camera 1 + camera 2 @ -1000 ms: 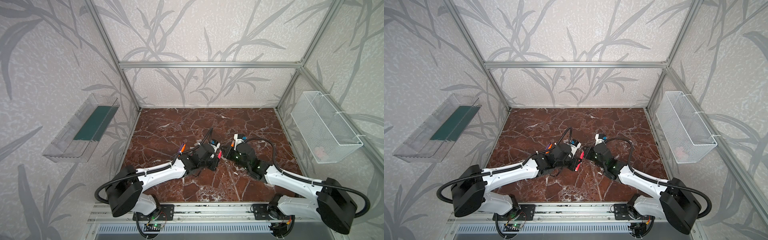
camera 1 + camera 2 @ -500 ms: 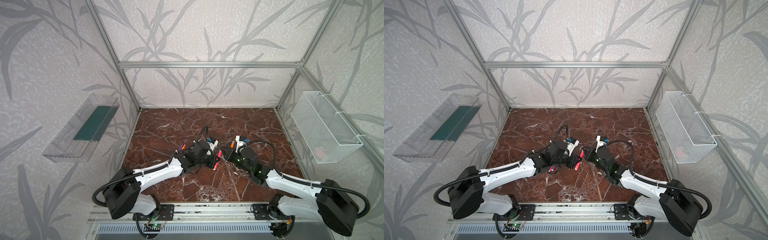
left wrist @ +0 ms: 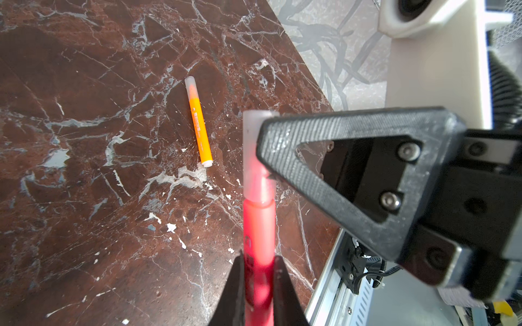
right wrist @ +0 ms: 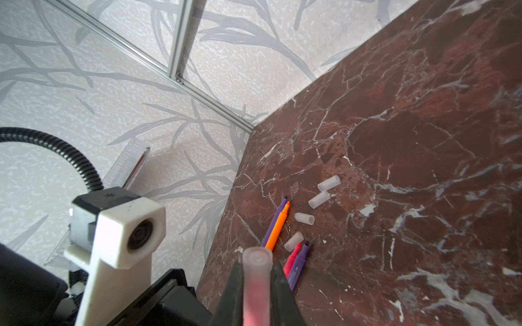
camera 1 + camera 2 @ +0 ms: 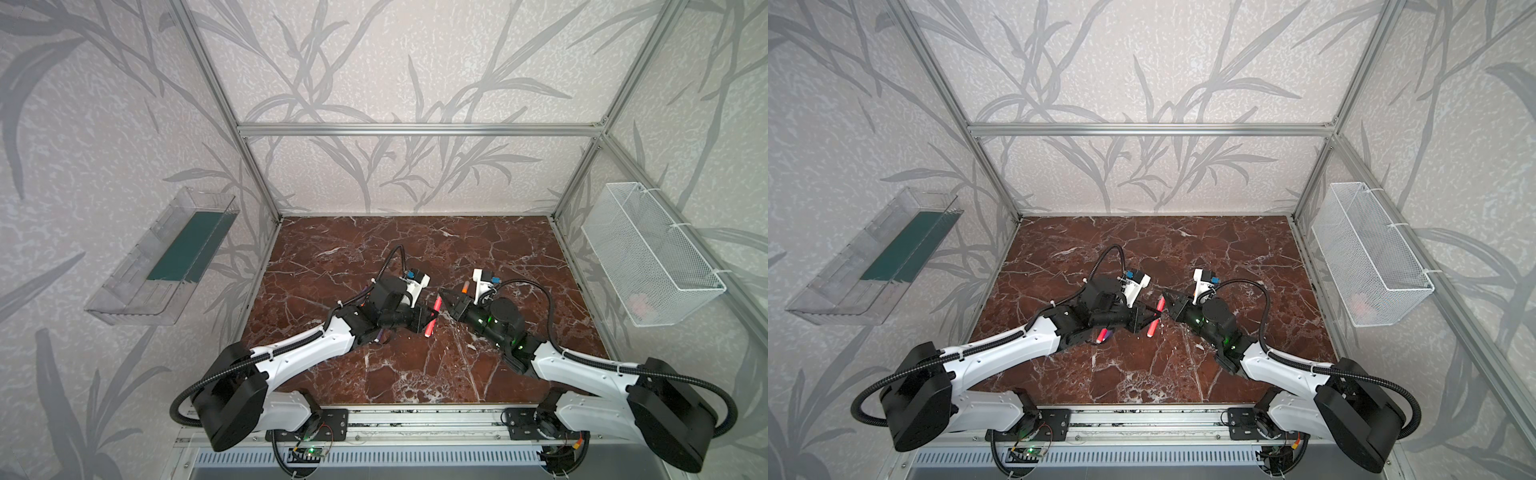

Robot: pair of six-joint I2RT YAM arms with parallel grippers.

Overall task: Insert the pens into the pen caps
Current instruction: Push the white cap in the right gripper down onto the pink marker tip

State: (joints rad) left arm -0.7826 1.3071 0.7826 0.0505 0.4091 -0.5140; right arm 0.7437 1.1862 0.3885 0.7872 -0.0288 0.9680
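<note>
Left claw (image 3: 258,266) clamped on pink-red pen (image 3: 259,225) barrel. Right claw (image 4: 257,275) pinched on cap (image 3: 250,158). Cap sits over pen tip, both raised off bench (image 4: 423,141). Pen axis runs claw to claw; seating push likely goes along it. Count on bench: capped orange pen (image 3: 199,121), one; loose caps (image 4: 304,218), four; bare pens (image 4: 278,225), four: two purple, one orange, one pink-red.
</note>
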